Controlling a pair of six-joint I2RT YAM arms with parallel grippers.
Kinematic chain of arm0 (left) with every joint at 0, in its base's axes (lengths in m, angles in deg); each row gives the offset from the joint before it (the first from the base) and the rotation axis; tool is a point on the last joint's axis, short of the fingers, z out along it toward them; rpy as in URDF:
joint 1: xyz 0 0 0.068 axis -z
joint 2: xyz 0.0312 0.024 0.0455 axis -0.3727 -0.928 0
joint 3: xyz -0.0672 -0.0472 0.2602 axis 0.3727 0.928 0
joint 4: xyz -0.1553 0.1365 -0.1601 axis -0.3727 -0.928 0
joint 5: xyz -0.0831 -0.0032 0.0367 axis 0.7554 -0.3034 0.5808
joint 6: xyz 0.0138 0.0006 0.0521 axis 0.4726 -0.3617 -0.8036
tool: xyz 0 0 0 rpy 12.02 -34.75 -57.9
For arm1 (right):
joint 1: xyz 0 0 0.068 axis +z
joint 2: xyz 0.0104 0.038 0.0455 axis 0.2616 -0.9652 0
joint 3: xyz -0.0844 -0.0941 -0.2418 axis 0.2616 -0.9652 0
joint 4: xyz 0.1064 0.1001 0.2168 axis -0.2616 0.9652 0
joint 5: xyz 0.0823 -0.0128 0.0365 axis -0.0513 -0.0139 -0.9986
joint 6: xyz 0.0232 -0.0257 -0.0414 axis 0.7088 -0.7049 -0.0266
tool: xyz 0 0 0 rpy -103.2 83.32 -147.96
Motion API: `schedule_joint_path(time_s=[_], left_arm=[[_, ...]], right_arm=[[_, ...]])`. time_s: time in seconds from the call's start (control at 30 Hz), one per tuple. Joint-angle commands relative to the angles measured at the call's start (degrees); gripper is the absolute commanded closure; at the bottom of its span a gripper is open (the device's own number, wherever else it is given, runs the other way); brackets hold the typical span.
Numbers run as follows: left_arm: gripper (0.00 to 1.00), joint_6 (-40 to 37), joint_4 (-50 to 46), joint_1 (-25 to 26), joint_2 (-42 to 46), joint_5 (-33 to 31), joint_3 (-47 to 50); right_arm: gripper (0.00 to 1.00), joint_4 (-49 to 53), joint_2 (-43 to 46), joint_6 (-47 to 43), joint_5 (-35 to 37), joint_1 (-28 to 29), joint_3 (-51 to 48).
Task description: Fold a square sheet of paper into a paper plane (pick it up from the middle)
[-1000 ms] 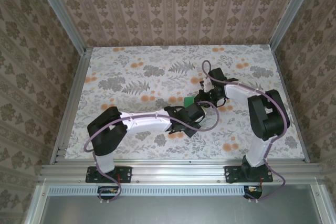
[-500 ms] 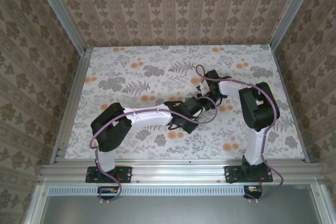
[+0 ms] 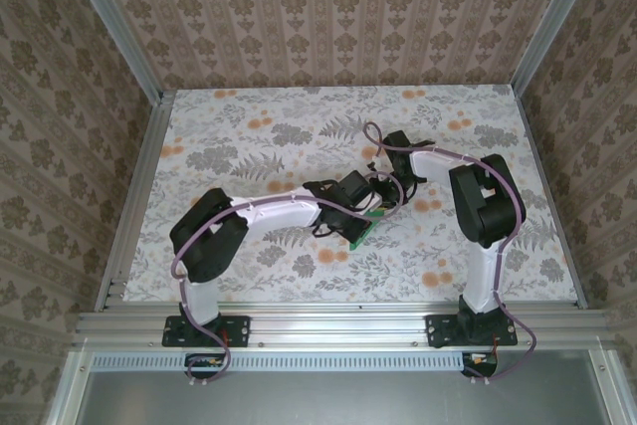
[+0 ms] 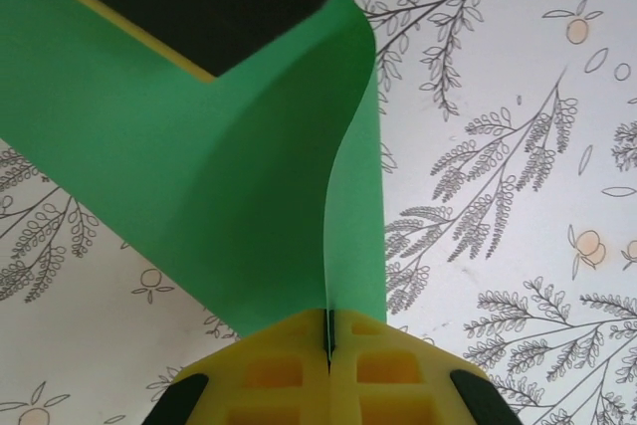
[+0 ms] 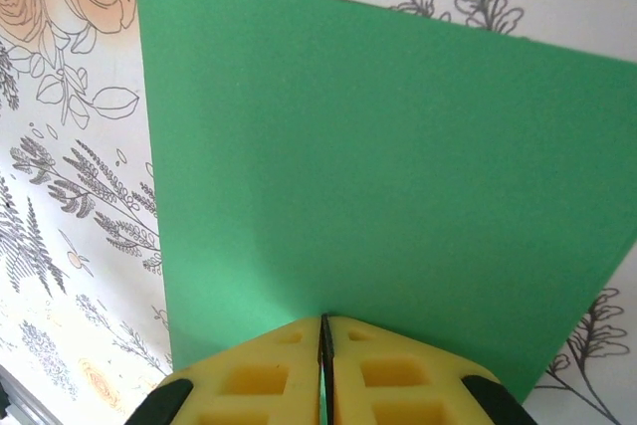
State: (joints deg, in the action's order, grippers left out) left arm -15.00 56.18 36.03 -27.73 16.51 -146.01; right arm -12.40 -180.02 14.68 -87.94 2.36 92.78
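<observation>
The square sheet of paper (image 5: 378, 166) is thin, smooth, matt green paper. The left hand (image 4: 328, 333) and right hand (image 5: 323, 330) have matt yellow moulded pads (image 4: 269, 370) with waffle recesses, plastic or rubber. The table (image 3: 249, 136) wears a smooth, matt floral print. Its frame rail (image 3: 328, 325) at 6 o'clock is brushed metal.

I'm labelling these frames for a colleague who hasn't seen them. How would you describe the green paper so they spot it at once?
On the floral-patterned table, look near the middle, where two white arms meet. There the left end effector and the right end effector each pinch a thin bright-green sheet of paper. Its plain solid colour stands out against the flowery print.
</observation>
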Motion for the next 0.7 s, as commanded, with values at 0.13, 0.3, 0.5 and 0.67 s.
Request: schedule_joint_path(time_s=[0.13,0.3,0.5,0.67], left_arm=[[0.99,-2.29,0.08,-1.98,-2.33,2.84,-2.12],[0.99,-2.66,0.22,-2.66,-2.77,3.19,-2.45],[0.98,-1.94,0.72,-3.25,-2.69,2.57,-1.74],[0.98,-1.91,0.68,-3.34,-3.13,2.6,-1.78]], right_arm=[[0.89,3.48,-1.44,-1.41,1.26,0.33,1.05],[0.89,3.43,-1.52,-1.28,0.81,0.32,1.01],[0.89,2.87,-1.53,-0.41,0.56,0.32,0.6],[0.89,1.79,-1.52,0.48,-0.87,0.31,0.33]])
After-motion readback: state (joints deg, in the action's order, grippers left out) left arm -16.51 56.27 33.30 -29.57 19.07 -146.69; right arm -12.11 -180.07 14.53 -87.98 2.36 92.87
